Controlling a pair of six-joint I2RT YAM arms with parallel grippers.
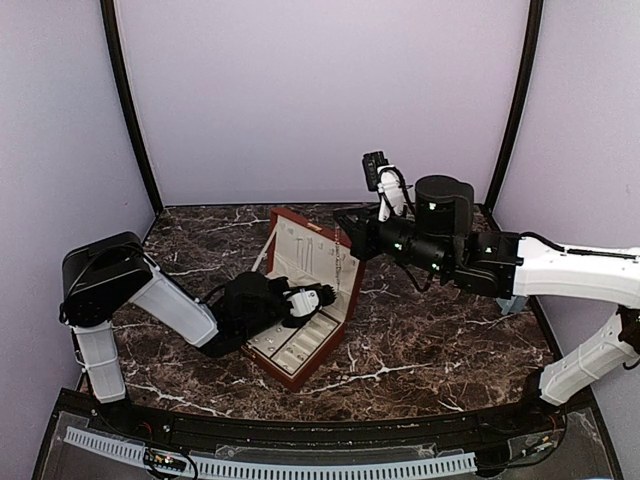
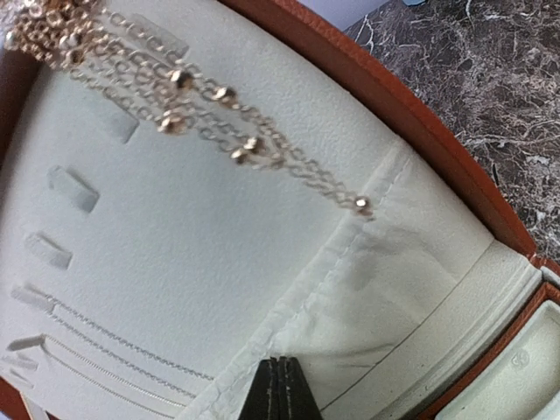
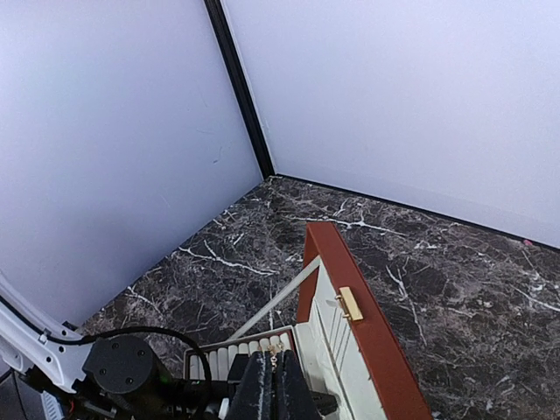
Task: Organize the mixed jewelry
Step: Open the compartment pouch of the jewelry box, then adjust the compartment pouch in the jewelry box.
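Top external view is showing the left arm reaching in from the left side of the box (image 1: 297, 378), its left pincer (image 1: 318, 297) hanging over the box's base, nose toward the upright lid (image 1: 312, 224). From its wrist I am seeing the jaws pressed flat together, tips sitting at the hem of the lid's cream pocket (image 2: 376, 289). Whether they are nipping fabric or nothing at all, I cannot tell.

The jewelry that is showing is a bunch of gold chains (image 2: 179, 80) with small beads, hanging from the right pincer in front of the lid's lining and ending at the pocket's top seam, up and left of those closed tips and clear of them. Finer silvery strands (image 2: 131, 344) are lying lower on the lining, just left of the tips.

I am guessing the step is getting a strand sorted inside the lid. I am reckoning that doing it well is calling for parting the jaws first, coming at one loose end rather than the tangle, and closing gently so the soft lining is not getting dragged along.

Over the box's right side, the right pincer (image 1: 345, 222) is hovering by the lid's top edge, jaws closed tight. A gold speck (image 3: 274, 349) is showing just beyond its tips in its wrist view. That is part of the held chains.
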